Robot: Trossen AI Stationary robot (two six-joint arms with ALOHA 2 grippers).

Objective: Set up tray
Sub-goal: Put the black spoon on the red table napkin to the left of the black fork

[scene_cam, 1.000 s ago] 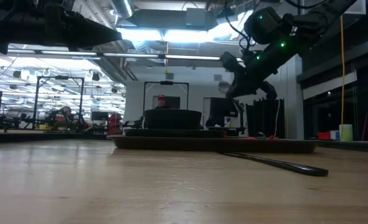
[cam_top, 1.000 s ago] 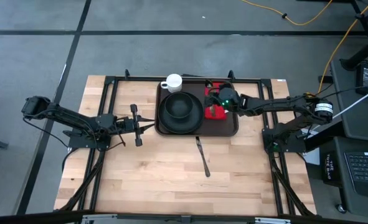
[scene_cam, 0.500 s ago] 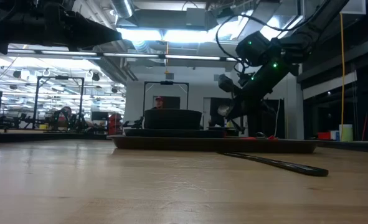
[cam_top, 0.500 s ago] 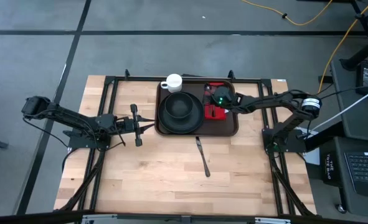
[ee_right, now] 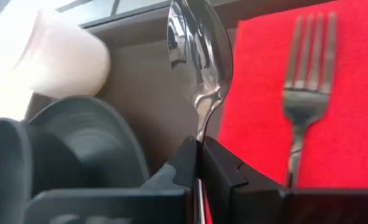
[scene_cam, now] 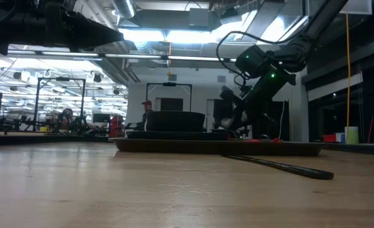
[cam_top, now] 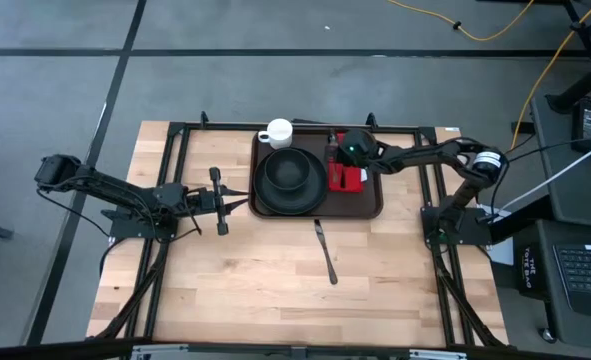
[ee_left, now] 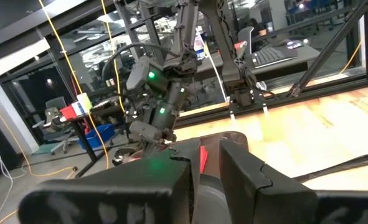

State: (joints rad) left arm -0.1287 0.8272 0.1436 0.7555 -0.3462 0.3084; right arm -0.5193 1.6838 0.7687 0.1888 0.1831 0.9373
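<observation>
Lower and farther toward the back of the tray than a second ago, the right gripper (cam_top: 337, 148) has carried a spoon (ee_right: 198, 68) down beside the red napkin (cam_top: 352, 178). Its fingers (ee_right: 224, 167) are pinched tight on the spoon's handle, bowl pointing ahead over bare tray between the napkin and the black plate (cam_top: 291, 176). A fork (ee_right: 305, 112) already lies on the napkin, and a white cup (cam_top: 276, 132) stands at the tray's back rim. The tray (cam_top: 372, 208) sits at the back middle of the bench (cam_top: 245, 280), with a knife (cam_top: 325, 250) on the wood just in front of it. Placement of the spoon looks close. The left gripper (cam_top: 237, 199) waits just beside the tray's left edge, fingers narrowly parted and empty.
</observation>
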